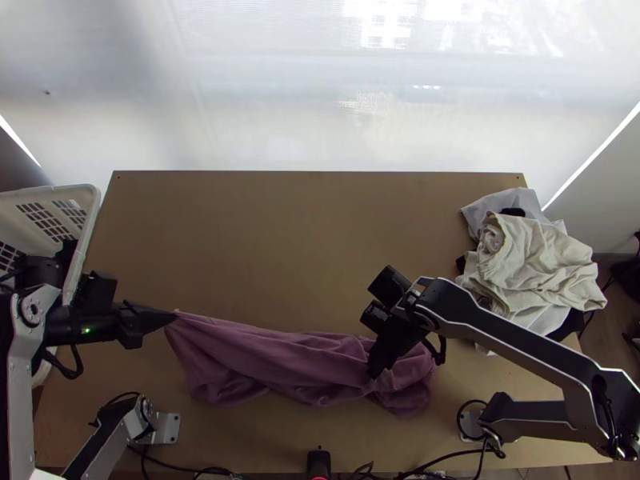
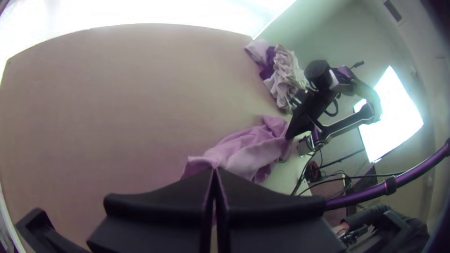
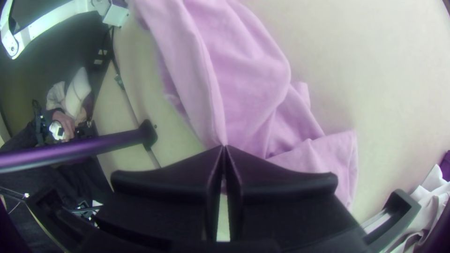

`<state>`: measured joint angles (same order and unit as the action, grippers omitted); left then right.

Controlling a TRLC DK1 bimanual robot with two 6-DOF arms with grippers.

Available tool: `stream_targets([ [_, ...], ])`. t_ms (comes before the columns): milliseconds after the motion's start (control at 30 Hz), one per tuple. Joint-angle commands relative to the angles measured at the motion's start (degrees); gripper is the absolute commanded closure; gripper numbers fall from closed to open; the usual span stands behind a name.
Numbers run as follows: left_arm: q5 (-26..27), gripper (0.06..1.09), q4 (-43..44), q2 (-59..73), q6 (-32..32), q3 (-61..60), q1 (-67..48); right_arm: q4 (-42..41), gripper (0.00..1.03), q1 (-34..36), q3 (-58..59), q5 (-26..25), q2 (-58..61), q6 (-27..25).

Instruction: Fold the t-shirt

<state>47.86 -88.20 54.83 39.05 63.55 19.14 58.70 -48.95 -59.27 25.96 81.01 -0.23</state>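
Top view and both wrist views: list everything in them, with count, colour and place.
T-shirt: one, mauve, bunched lengthwise across the near half
Clothes pile: one, cream, grey and dark, at the right edge
Basket: one, white, at the left edge
Table: one, brown wood, under the t-shirt
Cables: several, black, near edge
Small device: one, black, near edge, middle
Backdrop: one, whitish, beyond the far edge
Arms: two, silver-grey and black, one per side
Left gripper: one, black, shut on the t-shirt's left corner
Right gripper: one, black, shut on its right part
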Motion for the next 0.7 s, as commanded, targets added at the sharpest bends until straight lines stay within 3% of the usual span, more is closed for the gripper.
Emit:
stream_targets([
  [0, -8.74, 1.01, 5.67, 7.84, -1.25, -0.44, -12.90, -0.07, 1.00, 0.17, 0.03, -0.12, 0.29, 0.14],
  [67, -16.04, 0.96, 10.24, 6.61, -1.34, -3.61, -20.01, -0.25, 1.00, 0.17, 0.11, -0.12, 0.46, 0.14],
  [100, -17.27, 0.95, 12.79, 5.20, -2.84, -4.57, -22.65, -0.34, 1.00, 0.17, 0.03, -0.12, 0.55, 0.14],
  [233, -17.45, 0.79, 16.22, 4.23, -8.99, -5.98, -26.87, -0.34, 1.00, 0.17, -0.41, -0.12, 0.81, 0.14],
  [300, -17.89, 0.62, 17.28, 4.23, -9.16, -7.65, -28.89, -0.43, 1.00, 0.17, 0.03, -0.12, 0.81, 0.14],
  [367, -18.85, 0.58, 18.68, 3.00, -9.60, -9.58, -31.09, -0.78, 1.00, 0.17, 0.29, -0.12, 0.90, 0.14],
  [433, -21.05, 0.49, 20.70, 0.46, -10.75, -11.78, -33.99, -0.95, 1.00, 0.17, 0.20, -0.12, 1.25, 0.32],
  [533, -28.43, 0.30, 24.57, -3.59, -11.63, -14.77, -40.41, -1.22, 1.00, 0.17, 0.03, -0.12, 1.69, 0.14],
  [667, -32.12, 0.18, 30.72, -3.15, -12.06, -17.41, -40.32, -1.66, 1.00, -0.18, 0.03, -0.03, 2.40, 0.32],
])
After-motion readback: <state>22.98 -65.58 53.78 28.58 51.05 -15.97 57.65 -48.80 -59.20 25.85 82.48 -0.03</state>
